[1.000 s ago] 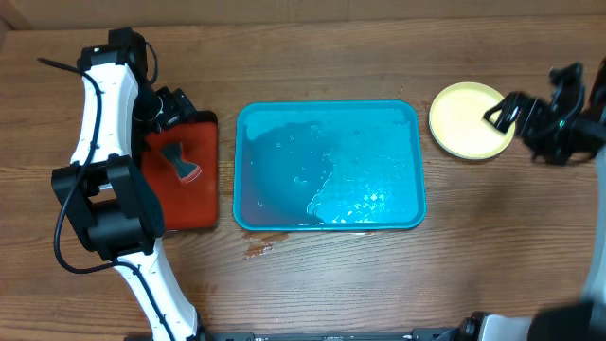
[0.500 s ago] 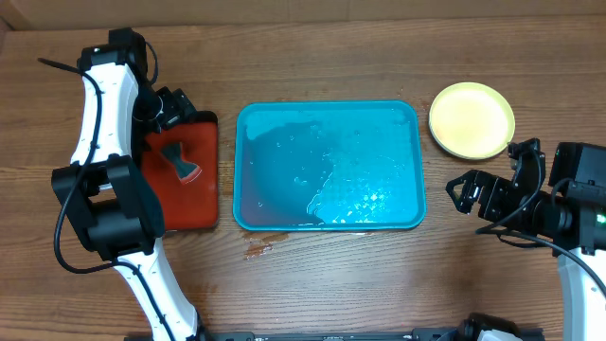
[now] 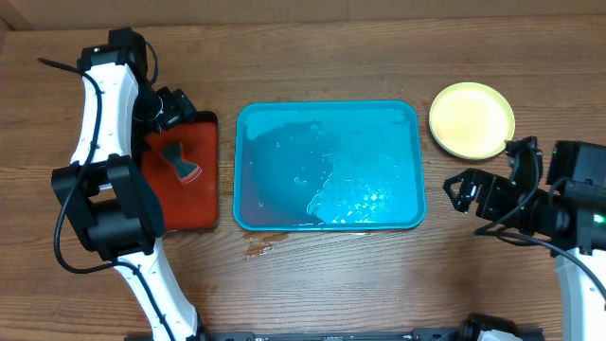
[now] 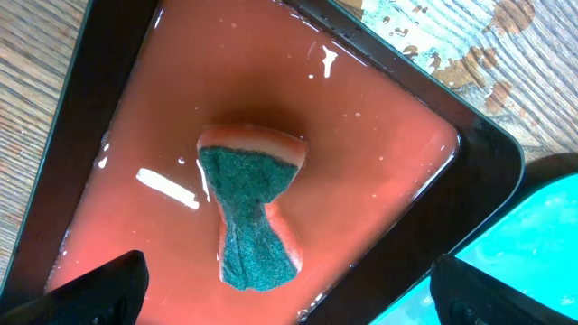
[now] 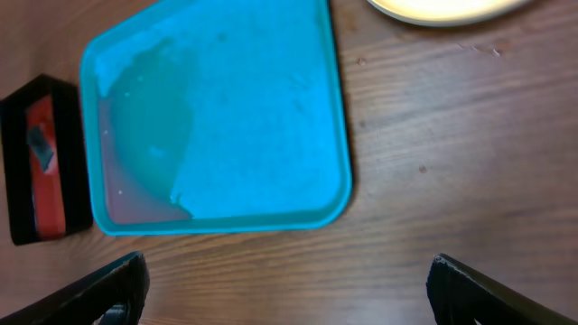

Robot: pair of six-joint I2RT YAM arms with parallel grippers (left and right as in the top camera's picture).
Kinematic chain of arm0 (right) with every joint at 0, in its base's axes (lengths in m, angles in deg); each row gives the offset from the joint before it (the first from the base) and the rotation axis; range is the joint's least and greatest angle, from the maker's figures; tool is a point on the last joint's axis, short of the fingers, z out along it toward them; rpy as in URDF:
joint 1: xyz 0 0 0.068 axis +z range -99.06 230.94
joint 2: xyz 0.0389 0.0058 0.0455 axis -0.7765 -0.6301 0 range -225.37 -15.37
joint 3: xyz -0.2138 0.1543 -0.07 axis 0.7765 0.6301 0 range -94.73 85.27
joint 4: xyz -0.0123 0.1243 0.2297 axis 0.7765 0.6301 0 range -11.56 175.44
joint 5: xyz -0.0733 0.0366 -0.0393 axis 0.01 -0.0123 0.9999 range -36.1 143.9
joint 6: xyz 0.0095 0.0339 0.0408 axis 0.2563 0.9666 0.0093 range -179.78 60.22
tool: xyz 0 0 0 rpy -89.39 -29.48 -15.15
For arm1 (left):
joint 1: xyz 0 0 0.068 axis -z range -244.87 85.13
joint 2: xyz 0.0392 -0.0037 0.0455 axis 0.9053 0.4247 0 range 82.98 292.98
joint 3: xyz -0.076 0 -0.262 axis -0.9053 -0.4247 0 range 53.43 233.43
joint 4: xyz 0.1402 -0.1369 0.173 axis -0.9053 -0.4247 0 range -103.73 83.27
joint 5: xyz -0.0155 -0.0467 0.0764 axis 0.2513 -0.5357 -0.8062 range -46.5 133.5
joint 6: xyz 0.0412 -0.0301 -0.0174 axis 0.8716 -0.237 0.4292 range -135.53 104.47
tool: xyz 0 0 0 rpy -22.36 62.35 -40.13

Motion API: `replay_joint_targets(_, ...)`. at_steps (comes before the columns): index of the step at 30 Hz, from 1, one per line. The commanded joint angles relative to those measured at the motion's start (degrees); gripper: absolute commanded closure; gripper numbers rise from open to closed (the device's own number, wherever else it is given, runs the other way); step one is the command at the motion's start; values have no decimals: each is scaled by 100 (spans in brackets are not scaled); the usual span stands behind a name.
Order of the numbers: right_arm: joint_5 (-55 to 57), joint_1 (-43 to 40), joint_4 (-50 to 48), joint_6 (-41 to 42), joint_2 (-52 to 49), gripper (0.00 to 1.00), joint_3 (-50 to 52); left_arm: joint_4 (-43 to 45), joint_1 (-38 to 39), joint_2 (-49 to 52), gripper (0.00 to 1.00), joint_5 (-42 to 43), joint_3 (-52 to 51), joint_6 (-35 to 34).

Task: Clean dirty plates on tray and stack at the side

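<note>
The turquoise tray lies in the middle of the table, wet, with no plates on it; it also shows in the right wrist view. A pale yellow-green plate lies on the table to the tray's right; I cannot tell if others are stacked under it. Its edge shows in the right wrist view. My right gripper is open and empty over bare wood, right of the tray and below the plate. My left gripper is open and empty above the sponge.
A red-orange tray with a black rim stands left of the turquoise tray, holding reddish water and a green-and-pink sponge. Spilled drops lie on the wood in front of the turquoise tray.
My right arm pulled back from beside the plate toward the table's front and a little left, and is still moving. The left arm has not moved.
</note>
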State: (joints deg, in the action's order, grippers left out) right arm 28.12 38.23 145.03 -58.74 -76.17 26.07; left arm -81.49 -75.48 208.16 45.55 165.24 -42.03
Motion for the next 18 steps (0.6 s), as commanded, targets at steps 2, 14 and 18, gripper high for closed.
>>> replay_joint_targets(2,-127,623,-831,-509,372,0,439,7,13,28,0,55,83,79)
replay_joint_targets(14,175,1746,-3585,-1027,2789,0,2828,4,13,28,0,55,83,79)
replay_joint_targets(18,219,1716,-4247,-1001,3115,0,3346,7,13,28,0,55,83,79)
